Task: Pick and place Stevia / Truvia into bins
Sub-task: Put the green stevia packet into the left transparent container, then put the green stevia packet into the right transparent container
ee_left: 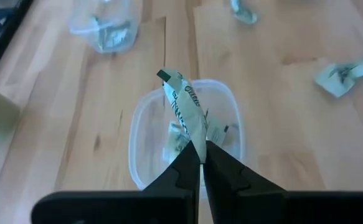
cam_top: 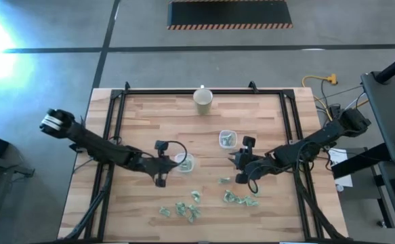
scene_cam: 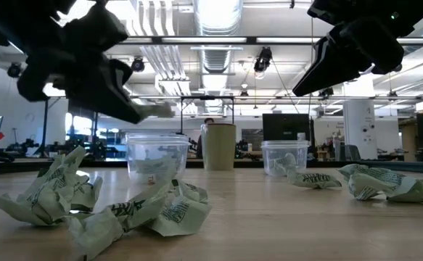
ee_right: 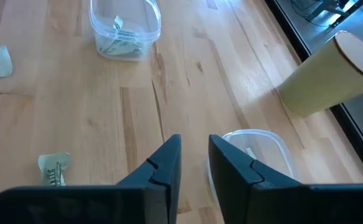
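My left gripper [ee_left: 202, 158] is shut on one pale green and white Stevia packet [ee_left: 184, 106] above a clear bin [ee_left: 184, 134]. That bin [cam_top: 184, 163] stands left of the table's middle and has a packet or two lying inside. My right gripper [ee_right: 195, 149] is nearly shut and empty. It hovers next to the second clear bin [ee_right: 253, 155], which also contains packets [cam_top: 227, 139]. In the low view, both grippers [scene_cam: 135, 109] [scene_cam: 327, 72] hang above the table. Several crumpled packets [cam_top: 187, 209] lie flat near the near edge. My left gripper pinches the packet by its lower end [ee_left: 200, 138] between the two fingertips. The packet sticks out past the tips, lifted clear, its free end [ee_left: 165, 76] over the bin's opening. In the low view the fingers slant down toward the bin [scene_cam: 157, 156].
A cream round cup [cam_top: 203, 99] stands at the far edge, middle. More loose packets lie right of centre [cam_top: 241, 198] and one alone [cam_top: 224, 180]. Black rails [cam_top: 116, 122] run along the table's left and right sides. Bare wood lies between the bins and the cup.
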You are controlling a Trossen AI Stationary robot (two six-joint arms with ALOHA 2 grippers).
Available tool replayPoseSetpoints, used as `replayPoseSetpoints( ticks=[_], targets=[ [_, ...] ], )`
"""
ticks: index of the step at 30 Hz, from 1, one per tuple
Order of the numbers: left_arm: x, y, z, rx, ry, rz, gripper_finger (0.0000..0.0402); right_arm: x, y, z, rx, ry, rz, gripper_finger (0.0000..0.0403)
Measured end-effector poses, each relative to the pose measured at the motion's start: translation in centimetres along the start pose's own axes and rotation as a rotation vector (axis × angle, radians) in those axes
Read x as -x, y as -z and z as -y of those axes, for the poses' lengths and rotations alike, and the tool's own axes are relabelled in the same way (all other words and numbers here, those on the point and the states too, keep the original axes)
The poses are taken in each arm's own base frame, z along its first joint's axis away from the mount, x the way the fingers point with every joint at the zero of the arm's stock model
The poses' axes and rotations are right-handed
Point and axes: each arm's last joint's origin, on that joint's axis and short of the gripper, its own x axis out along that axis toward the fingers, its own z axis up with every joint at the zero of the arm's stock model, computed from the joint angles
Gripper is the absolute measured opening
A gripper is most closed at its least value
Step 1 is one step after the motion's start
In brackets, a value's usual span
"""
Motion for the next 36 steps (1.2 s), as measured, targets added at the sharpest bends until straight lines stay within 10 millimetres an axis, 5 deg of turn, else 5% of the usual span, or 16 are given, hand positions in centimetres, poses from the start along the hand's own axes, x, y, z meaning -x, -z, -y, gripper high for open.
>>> replayPoseSetpoints(
  ticks=[13, 23, 36],
  targets=[
    [-0.5, -0.1, -0.3, -0.006, -0.012, -0.010, 0.0002, 0.0, 0.0, 0.0, 0.000, 0.000, 0.000, 0.0077],
    [-0.4, -0.6, -0.5, -0.034, -0.034, 0.001, 0.0091, 0.0, 0.0, 0.0, -0.005, -0.004, -0.001, 0.0068],
    [1.1, -1.5, -1.2, -0.039, -0.046, 0.066, 0.0118, -0.9, 0.7, -1.7, -0.165, -0.336, -0.091, 0.0088]
  ],
)
